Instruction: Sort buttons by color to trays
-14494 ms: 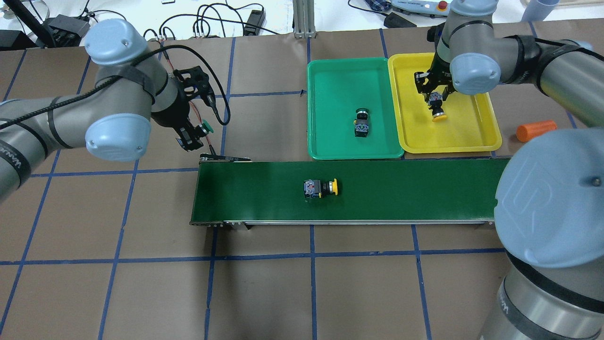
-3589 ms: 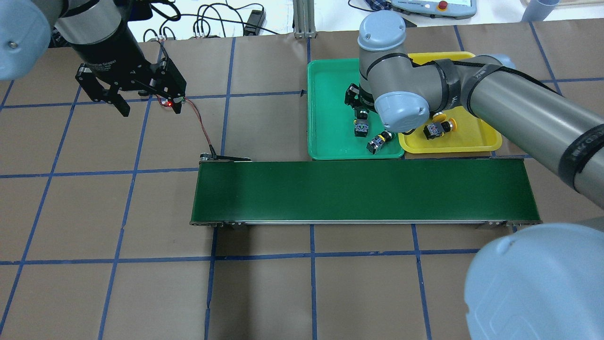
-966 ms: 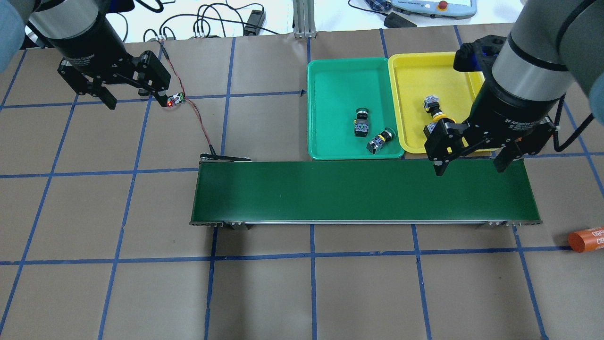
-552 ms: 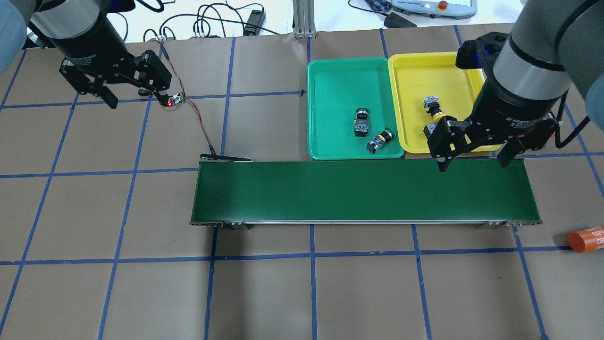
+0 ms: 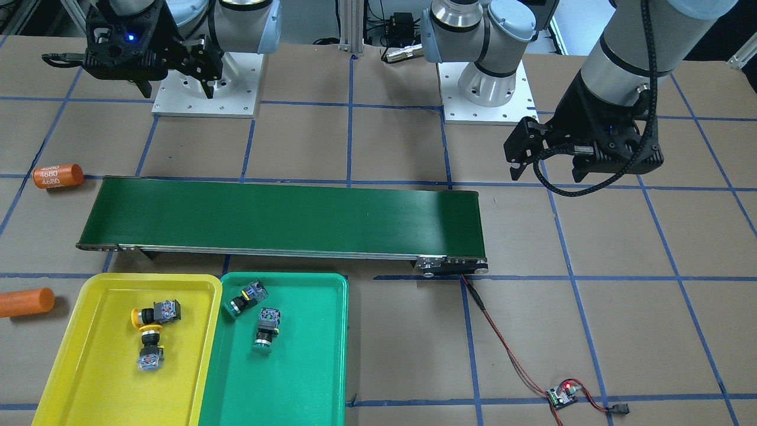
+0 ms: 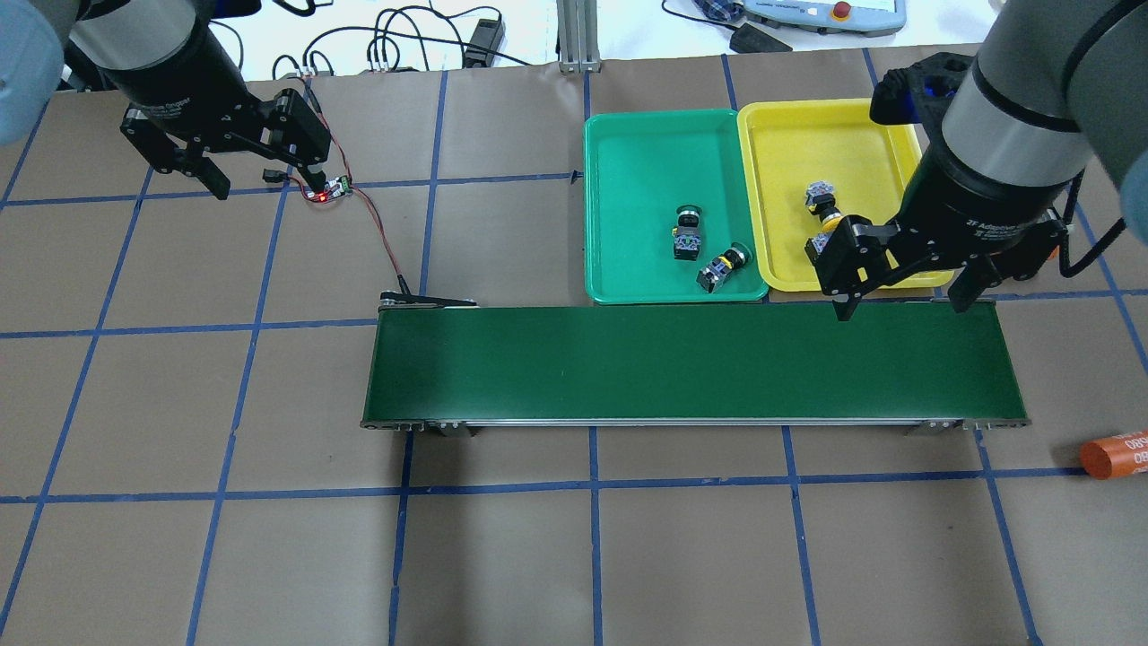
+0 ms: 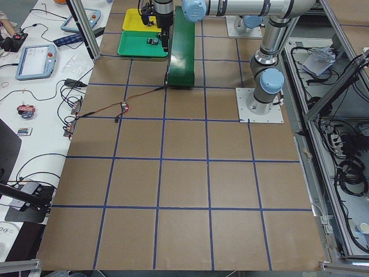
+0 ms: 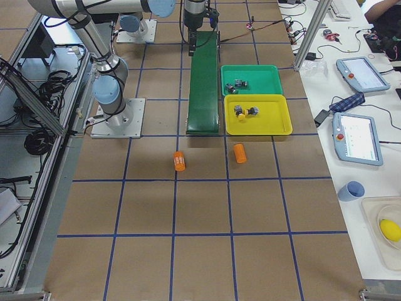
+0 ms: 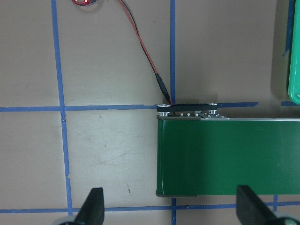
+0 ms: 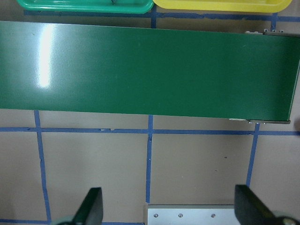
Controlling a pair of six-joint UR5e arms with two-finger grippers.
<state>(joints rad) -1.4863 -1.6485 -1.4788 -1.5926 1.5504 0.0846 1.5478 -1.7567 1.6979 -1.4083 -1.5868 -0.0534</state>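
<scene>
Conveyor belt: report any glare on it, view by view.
Right wrist view: a bright vertical glare streak crosses the conveyor belt toward the picture's left. Front-facing view: no clear glare. Overhead view: evenly dark, no clear glare.

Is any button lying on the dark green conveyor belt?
No. Two buttons lie in the yellow tray and two in the green tray; the conveyor belt carries none.
</scene>
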